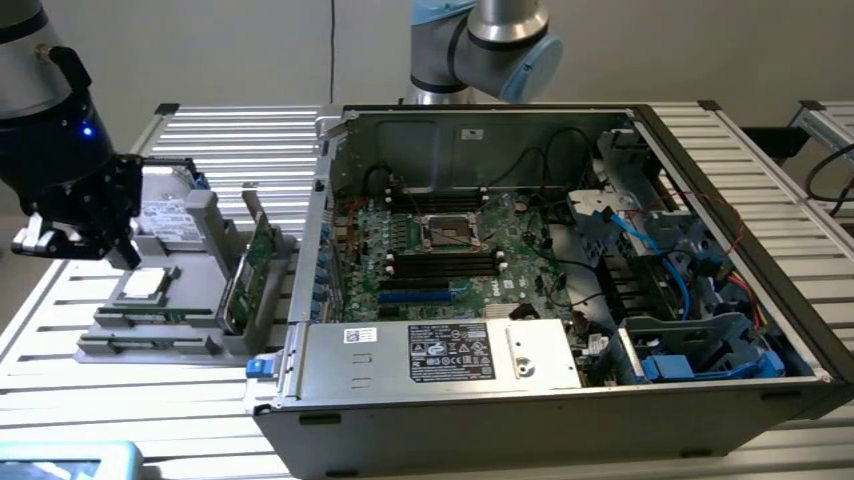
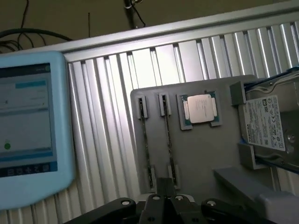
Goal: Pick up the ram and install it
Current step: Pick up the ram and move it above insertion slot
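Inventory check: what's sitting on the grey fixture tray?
Two ram sticks on edge, a CPU, a hard drive and an upright expansion card. The shut jaws hang above the tray.

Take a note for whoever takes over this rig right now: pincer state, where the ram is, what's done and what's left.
The pincer is shut with nothing seen in it. It hovers above the grey tray, which sits to the exterior view's left of the open computer case.
The ram and a second stick stand on edge in the tray's slots, beside the processor and the hard drive.
Done: nothing that shows; no stick has been lifted.
Left: pick up the ram and seat it on the motherboard.
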